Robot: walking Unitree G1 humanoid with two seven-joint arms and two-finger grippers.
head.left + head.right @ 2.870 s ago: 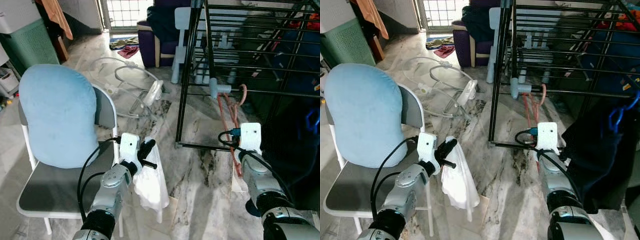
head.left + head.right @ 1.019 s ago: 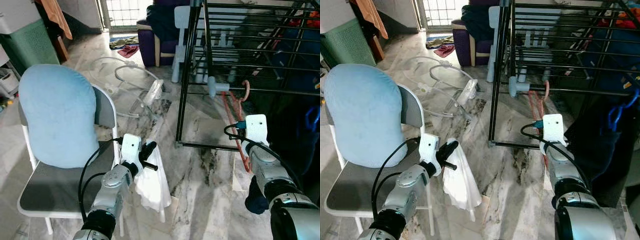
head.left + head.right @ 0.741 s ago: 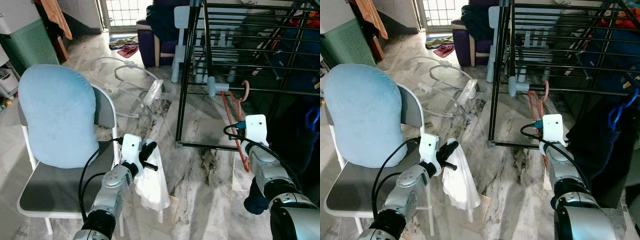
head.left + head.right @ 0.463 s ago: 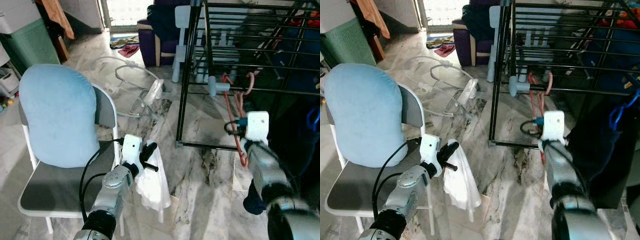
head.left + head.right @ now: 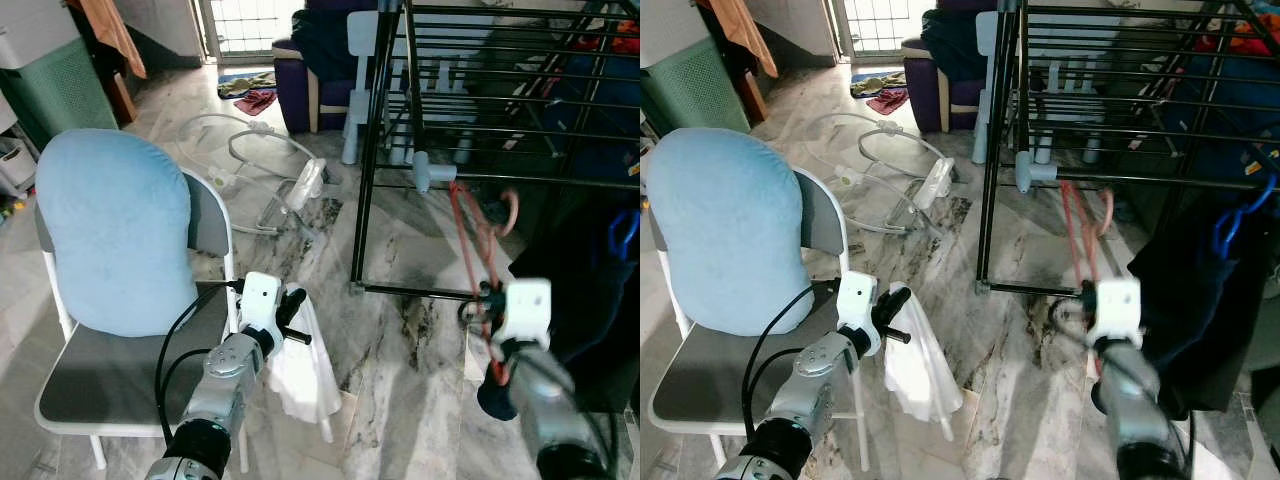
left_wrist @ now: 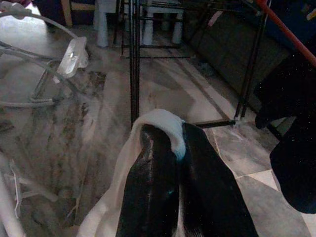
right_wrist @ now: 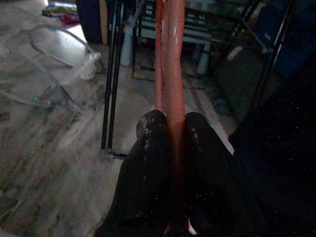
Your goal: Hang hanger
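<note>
Hanging not yet done: right end effector clamped on red hanger, hook near but seemingly below the rack bar, blurred; left end effector pinches white cloth beside the chair.

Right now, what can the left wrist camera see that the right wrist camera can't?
The left wrist view has the left gripper shut on a white cloth. The right wrist view has the right gripper shut on an orange hanger. Both look out at the black drying rack on the marble floor.
</note>
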